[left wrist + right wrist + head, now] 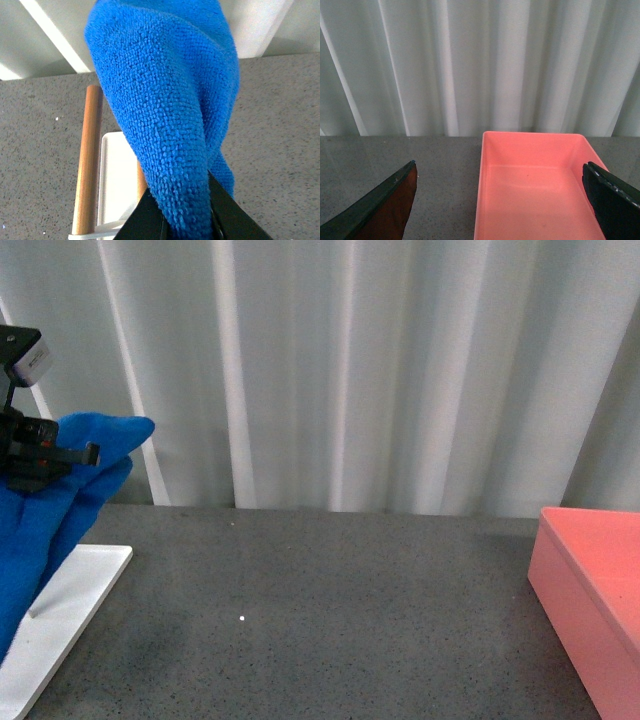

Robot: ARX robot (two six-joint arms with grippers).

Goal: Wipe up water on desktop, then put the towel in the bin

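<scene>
My left end effector (187,220) is clamped on the towel (165,100). In the left wrist view its two black fingers (142,220) press in from either side, and the blue terry cloth bunches up thick between them. In the front view the towel is at the far left, lifted above the desk (330,610). One fold pokes out past the fingers toward the curtain (350,370), and the rest hangs down in front of the white tray (75,605). I cannot tell whether its lower end touches anything, as it runs off the frame.

The white tray lies flat on the desk at the left. My left wrist camera shows a wooden rod (87,160) held level above it just beside the hanging cloth, and a second rod (142,182) is mostly hidden behind the towel.

My right end effector (497,205) is spread wide apart and grips nothing. Its dark fingers (380,205) sit at the two lower corners of the right wrist view, with the bin (481,190) between them and farther off. The bin rests on the desk at the far right in the front view, well apart from the towel. Its inside shows only smooth pink floor and straight walls, with a tiny dark fleck on the floor.

The middle stretch of the desk is dark and speckled, with one small white speck (243,618). I cannot make out any water on it from these views.
</scene>
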